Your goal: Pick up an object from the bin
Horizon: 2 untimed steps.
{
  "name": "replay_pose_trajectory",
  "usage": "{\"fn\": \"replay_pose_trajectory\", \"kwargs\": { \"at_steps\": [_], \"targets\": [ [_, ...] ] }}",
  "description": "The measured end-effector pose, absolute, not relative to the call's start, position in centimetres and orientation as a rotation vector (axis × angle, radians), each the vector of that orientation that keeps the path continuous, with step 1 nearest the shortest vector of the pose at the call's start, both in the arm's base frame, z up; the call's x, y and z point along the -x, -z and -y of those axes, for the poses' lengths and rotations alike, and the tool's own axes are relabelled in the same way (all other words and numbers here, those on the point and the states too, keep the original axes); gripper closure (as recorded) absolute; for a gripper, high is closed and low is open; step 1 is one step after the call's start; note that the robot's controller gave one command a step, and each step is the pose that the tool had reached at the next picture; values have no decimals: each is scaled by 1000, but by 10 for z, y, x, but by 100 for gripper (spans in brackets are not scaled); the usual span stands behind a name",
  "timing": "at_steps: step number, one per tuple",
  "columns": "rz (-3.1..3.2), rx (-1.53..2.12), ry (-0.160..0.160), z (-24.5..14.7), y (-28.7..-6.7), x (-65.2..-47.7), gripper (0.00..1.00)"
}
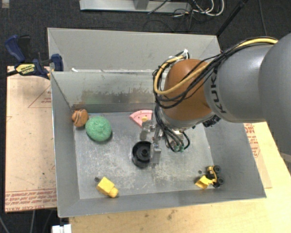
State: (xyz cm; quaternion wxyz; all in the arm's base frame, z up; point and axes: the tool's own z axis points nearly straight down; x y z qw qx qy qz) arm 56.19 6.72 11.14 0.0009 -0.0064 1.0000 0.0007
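- Camera view from above and a little to one side: a black round thing, like a short cup or thick ring with a dark hollow in its top, sits on the floor of the grey bin. It is about midway across and somewhat toward the near wall.
- Right against the black round thing, at its right-hand edge, the tool hangs low over the floor. From where I stand I cannot tell whether it is clenched or released, nor whether it has any grip on the black round thing.
- Above the tool is a rounded orange-brown cover with cables looped across it. The thick grey arm runs off from there to the right of the black round thing.
- Just behind the black round thing, near the foot of the back wall, lies a pink flat piece, partly tucked under the cover.
- Behind and to the left of the black round thing rests a green ball with a rough surface. A small brown lump lies just beyond the ball, close against the left wall.
- In front and to the left of the black round thing, near the front wall, lies a yellow block, well apart from it.
- To the right and a bit in front of the black round thing, well apart, lies a small yellow-and-black toy, near the front right corner.
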Motion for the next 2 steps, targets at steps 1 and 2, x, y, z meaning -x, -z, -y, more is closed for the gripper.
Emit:
{"fn": "replay_pose_trajectory", "kwargs": {
  "at_steps": [1,2],
  "targets": [
    [-3140,20,-2,-67,-111,-562,100],
    [-3150,27,1,-74,-150,-544,100]
  ]
}}
